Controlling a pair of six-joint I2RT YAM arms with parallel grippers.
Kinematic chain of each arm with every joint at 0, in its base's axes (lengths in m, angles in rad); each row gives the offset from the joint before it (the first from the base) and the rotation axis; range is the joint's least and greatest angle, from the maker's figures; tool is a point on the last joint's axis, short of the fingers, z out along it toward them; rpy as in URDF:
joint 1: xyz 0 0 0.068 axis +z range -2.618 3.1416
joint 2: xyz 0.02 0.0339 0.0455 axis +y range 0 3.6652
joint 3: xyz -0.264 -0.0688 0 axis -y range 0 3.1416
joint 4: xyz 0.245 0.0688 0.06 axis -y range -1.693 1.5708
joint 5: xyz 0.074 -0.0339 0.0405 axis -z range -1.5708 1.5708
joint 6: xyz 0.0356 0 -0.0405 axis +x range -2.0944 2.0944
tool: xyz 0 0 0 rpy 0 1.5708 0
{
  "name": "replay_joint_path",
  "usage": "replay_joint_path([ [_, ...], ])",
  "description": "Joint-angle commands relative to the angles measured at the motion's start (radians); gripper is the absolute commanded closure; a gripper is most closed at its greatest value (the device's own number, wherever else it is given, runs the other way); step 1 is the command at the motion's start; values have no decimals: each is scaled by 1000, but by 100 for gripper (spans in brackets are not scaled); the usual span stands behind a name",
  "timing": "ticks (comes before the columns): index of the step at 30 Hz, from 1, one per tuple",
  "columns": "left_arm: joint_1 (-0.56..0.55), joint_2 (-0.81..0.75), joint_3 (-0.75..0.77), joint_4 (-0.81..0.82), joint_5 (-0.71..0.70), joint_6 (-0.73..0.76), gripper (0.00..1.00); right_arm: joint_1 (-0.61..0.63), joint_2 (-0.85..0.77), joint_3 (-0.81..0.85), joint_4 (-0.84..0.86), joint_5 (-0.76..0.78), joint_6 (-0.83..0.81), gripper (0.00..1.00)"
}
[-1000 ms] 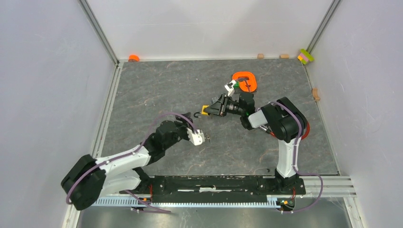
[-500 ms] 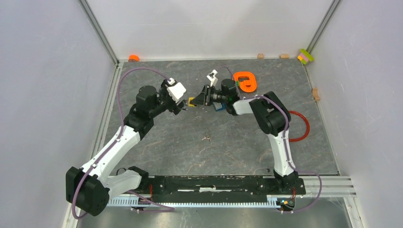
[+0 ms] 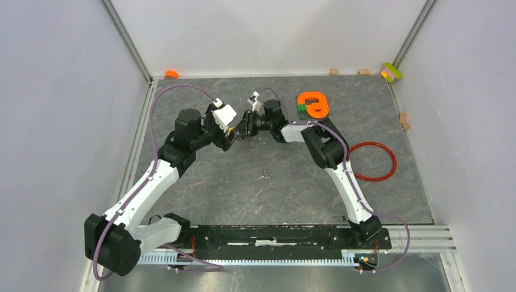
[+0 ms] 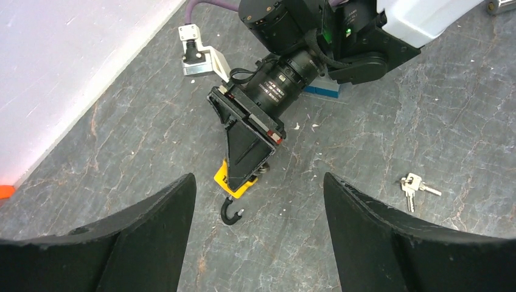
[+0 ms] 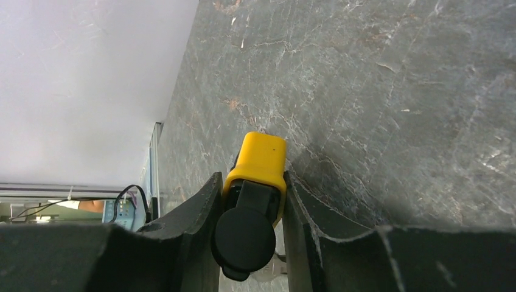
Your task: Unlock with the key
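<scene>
The little yellow padlock [image 5: 260, 159] is clamped between the fingers of my right gripper [image 5: 249, 182], which is shut on it at the table's back left. In the left wrist view the padlock [image 4: 233, 183] pokes out below the right gripper [image 4: 248, 149]. Its black shackle [image 4: 230, 214] curves like a hook with one end free. My left gripper [image 4: 258, 190] stands open just in front of the padlock, nothing between its fingers [image 4: 152, 237]. The key [image 4: 415, 185], a small silver bunch, lies loose on the table [image 3: 263, 176], away from both grippers.
An orange holder [image 3: 314, 104] with a green block sits at the back. A red ring cable [image 3: 371, 161] lies on the right. A blue block [image 4: 322, 90] lies under the right arm. Small wooden blocks [image 3: 333, 72] and an orange cap [image 3: 171, 74] line the back edge.
My left arm has swung from beside the key to the back left, and its jaws have opened wider. The right arm has carried the padlock leftward to meet it. The key has stayed put.
</scene>
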Motion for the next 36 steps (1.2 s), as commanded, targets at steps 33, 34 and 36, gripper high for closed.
replay_joint_path([
  [33, 6, -11, -8, 17, 52, -56, 16, -32, -93, 260, -508, 146, -605, 12],
  [34, 6, -11, -13, 24, 42, -61, 15, -36, -110, 256, -517, 146, -619, 12],
  [36, 5, -11, -20, 42, 5, -84, 2, -46, -158, 224, -524, 149, -656, 10],
])
